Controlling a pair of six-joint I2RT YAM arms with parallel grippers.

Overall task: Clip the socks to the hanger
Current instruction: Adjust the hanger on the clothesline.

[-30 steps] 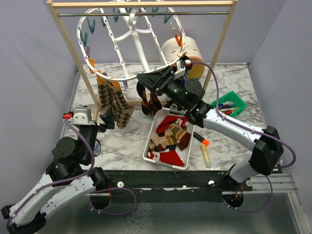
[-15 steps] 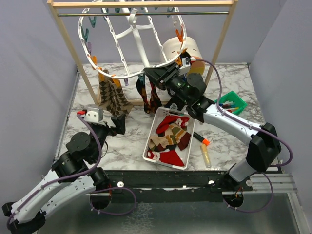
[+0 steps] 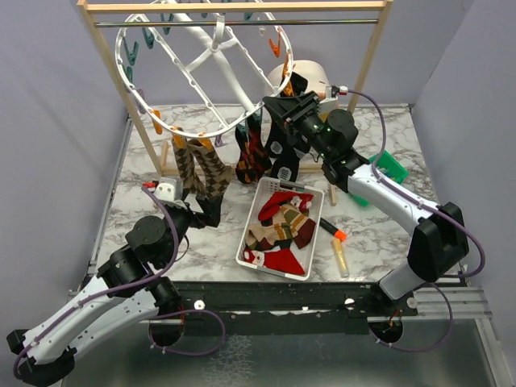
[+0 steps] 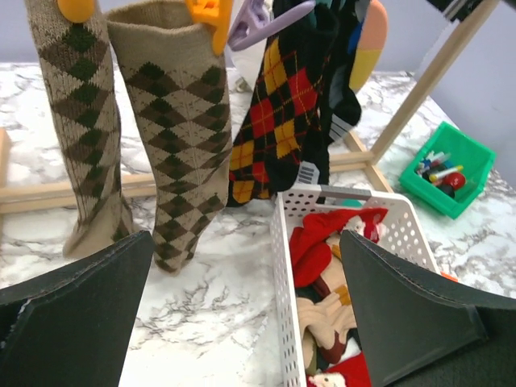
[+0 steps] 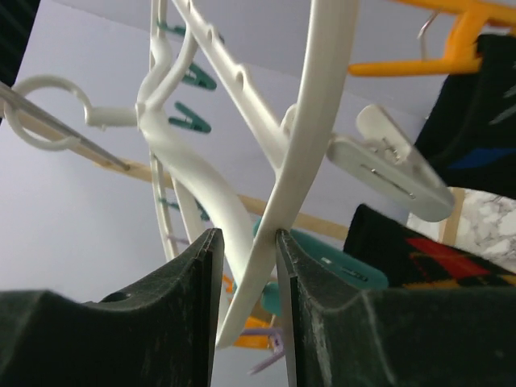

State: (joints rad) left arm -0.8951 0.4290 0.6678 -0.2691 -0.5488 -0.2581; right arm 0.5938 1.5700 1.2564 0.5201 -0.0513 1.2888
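While the right gripper (image 5: 247, 238) straddles the lower rim of the hanger (image 3: 129, 76), jaws loose around the white plastic, the left gripper (image 4: 246, 242) hangs below the hanger, fingers spread wide, empty. Argyle socks (image 3: 201, 169) clipped along the hanger's lower rim; more in basket (image 3: 249, 226) beneath it.

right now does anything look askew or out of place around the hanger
Yes: the hanger hangs steeply tilted on the rod instead of level. Its rim sits loosely in the right hand, and the clipped socks hang along its low edge. A marker also lies loose on the table beside the basket.
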